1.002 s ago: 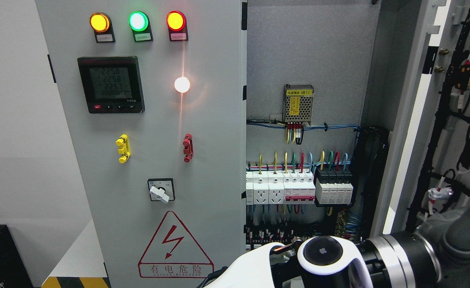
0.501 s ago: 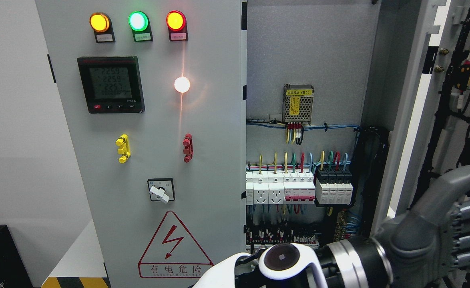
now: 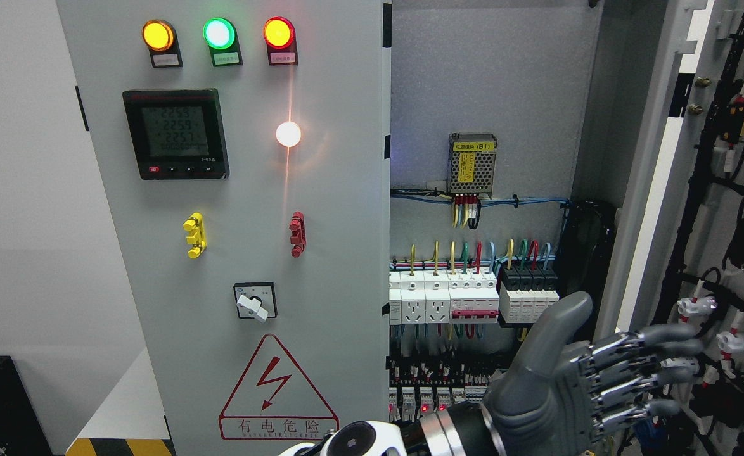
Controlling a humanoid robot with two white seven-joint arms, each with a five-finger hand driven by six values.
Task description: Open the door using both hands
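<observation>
Grey metal hand, the left hand (image 3: 575, 386), is seen at lower right of the frame, its arm entering at bottom centre-left; fingers (image 3: 657, 370) are spread, thumb raised, nothing held. The right door (image 3: 647, 190) stands swung open at far right, interior breakers (image 3: 473, 297) exposed. The left door (image 3: 239, 221) remains shut at frame left.

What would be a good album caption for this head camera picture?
Robot's left hand, fingers spread, draws back from the swung-open right door of an electrical cabinet.
</observation>
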